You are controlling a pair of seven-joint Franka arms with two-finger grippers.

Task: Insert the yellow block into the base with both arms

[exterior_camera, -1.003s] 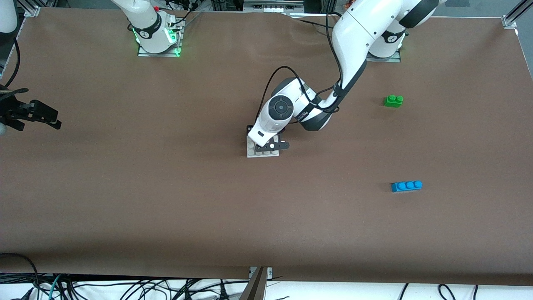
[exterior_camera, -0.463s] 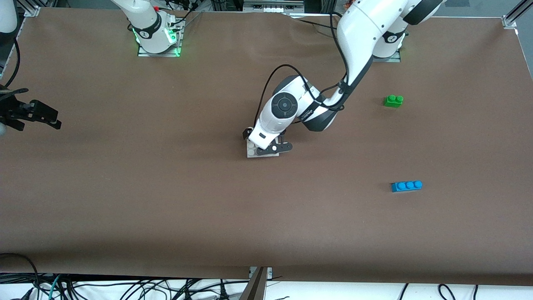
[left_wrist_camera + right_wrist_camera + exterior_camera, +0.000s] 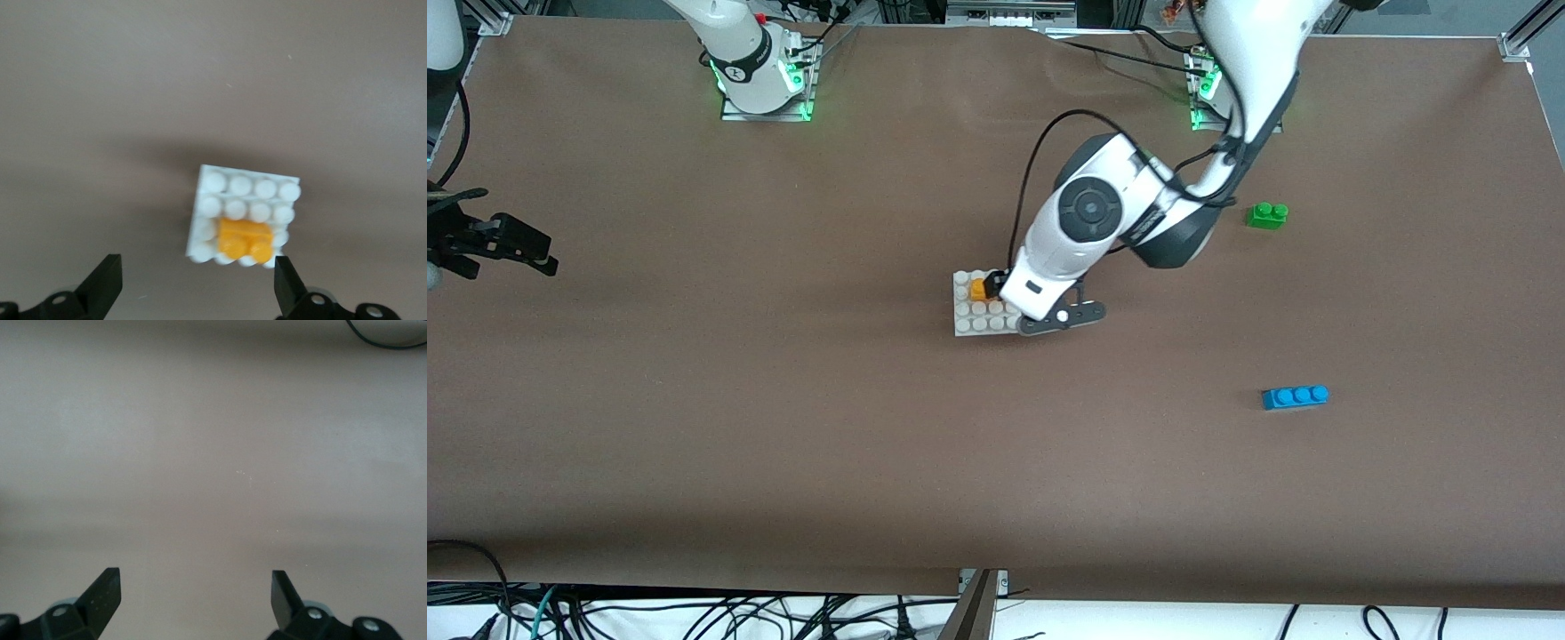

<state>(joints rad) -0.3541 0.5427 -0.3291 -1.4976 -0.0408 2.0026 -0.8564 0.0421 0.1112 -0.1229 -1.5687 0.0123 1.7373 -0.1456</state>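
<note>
Green brick (image 3: 1266, 215), blue brick (image 3: 1295, 396) well apart.

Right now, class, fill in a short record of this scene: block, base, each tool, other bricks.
block: yellow block seated on the base's studs, one row in from the edge
base: white base, mid-table
left tool: left tool open, above the base, holding nothing
right tool: right tool open, over bare table at the right arm's end, waiting
others: green brick, blue brick, loose on the table
</note>
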